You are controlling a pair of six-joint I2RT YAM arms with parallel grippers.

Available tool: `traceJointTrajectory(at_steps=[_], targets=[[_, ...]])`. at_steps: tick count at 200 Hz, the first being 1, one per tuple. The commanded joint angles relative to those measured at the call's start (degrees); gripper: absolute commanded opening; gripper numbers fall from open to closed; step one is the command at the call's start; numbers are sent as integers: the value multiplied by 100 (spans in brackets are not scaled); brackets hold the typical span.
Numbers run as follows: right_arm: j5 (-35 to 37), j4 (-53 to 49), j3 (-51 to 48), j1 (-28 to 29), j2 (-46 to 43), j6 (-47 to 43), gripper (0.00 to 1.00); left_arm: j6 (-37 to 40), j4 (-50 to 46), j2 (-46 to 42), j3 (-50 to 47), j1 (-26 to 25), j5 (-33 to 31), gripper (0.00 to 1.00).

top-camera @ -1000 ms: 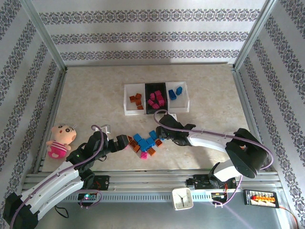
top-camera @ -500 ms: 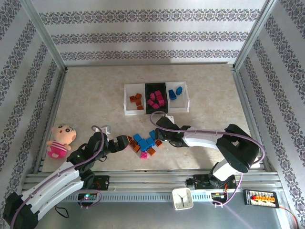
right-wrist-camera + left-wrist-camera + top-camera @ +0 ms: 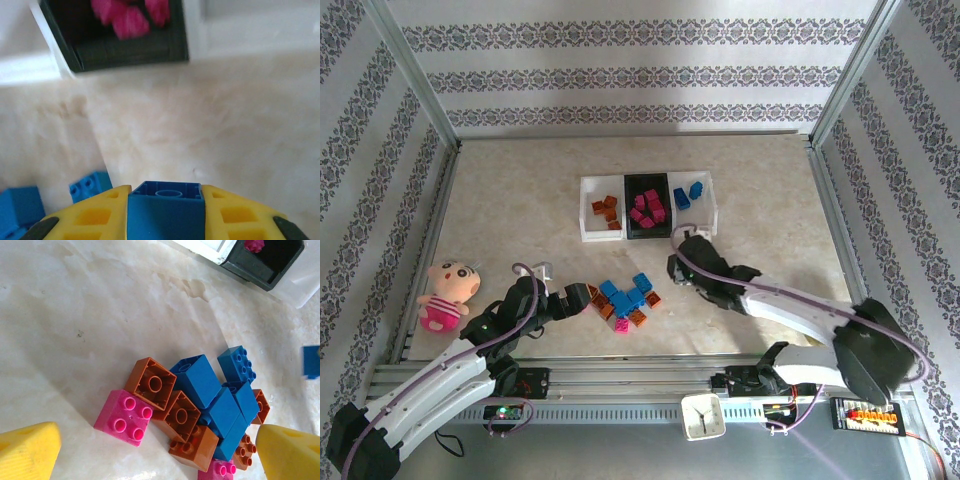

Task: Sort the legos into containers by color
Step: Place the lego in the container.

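Observation:
The legos lie in a loose pile of blue, orange-brown and pink bricks near the table's front. In the left wrist view a pink brick, an orange-brown one and a blue one show close up. My left gripper stands open just left of the pile, its yellow fingers wide apart. My right gripper hangs right of the pile, shut on a blue brick. The containers hold orange-brown bricks, pink bricks and blue bricks.
A pink plush doll sits at the left edge of the table. A small white clock stands on the front rail. Metal frame posts and patterned walls close in the table. The black bin is just ahead of my right gripper.
My right gripper closed on a blue brick at the pile's right side and drew back to the right and up with it. The left arm stayed still.

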Motion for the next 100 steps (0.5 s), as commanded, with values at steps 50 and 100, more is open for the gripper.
traceJointTrajectory(at_steps=[50,100], targets=[[-252,-417,1731,-1562,1072,-1230,24,-53,134,54,-5,-68,68,100],[-191,-738,3212,-1928,2895,-1347,28,-80,-50,37,99,-63,112,100]])
